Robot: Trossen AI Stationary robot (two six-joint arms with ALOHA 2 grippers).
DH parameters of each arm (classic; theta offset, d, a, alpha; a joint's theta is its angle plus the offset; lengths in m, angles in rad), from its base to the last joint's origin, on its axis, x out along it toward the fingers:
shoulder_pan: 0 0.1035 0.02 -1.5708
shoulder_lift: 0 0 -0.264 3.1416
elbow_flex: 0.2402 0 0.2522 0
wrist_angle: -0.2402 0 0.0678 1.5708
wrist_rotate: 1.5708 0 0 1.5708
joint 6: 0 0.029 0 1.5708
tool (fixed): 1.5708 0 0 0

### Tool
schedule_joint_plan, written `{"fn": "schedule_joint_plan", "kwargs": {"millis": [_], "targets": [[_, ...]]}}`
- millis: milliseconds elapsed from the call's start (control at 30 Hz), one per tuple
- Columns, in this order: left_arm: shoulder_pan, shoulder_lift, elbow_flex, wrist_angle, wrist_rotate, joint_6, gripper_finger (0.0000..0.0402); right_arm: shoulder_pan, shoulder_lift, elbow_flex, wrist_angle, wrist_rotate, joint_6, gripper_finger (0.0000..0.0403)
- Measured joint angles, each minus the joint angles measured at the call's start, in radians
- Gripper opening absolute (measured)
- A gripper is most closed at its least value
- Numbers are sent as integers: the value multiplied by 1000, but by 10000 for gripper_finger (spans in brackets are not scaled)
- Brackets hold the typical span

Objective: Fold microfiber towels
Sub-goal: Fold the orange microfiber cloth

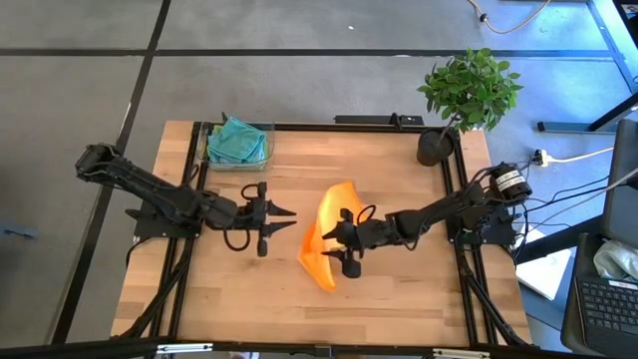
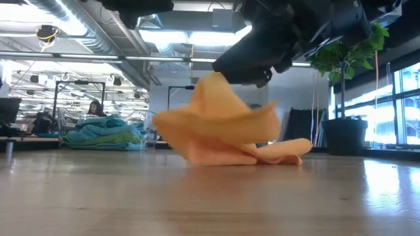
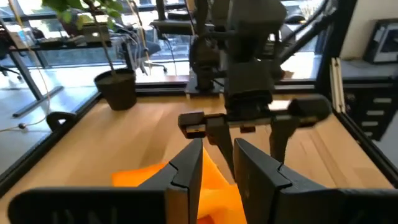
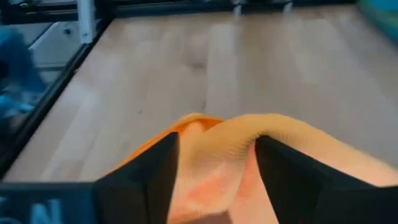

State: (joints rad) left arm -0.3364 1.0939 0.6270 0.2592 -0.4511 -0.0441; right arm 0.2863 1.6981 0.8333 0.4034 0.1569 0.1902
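Wooden table [image 1: 399, 299]: right gripper [image 1: 334, 235] releases orange towel [image 1: 324, 261].

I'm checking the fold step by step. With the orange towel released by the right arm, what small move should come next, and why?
Probably let the towel drop to the table. The right gripper has let go of the orange towel above the table, and the towel is falling crumpled below. The left gripper waits beside it, holding nothing.

Stacked teal towels [image 1: 238, 142] (count unclear); blurred person [image 2: 96, 109].
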Motion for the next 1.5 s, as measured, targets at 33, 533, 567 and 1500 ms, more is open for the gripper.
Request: {"fn": "schedule_joint_plan", "kwargs": {"millis": [33,533,567,1500], "targets": [[-6,0,0,-6,0,-1,82,1,-2,0,-14,-31,19,223],[-22,0,0,-95,0,25,82,117,-3,0,-497,209,36,237],[-19,0,0,-95,0,32,82,122,-3,0,-484,247,18,233],[126,64,69,-97,87,110,82,-26,-3,-165,-87,59,-307,186]]}}
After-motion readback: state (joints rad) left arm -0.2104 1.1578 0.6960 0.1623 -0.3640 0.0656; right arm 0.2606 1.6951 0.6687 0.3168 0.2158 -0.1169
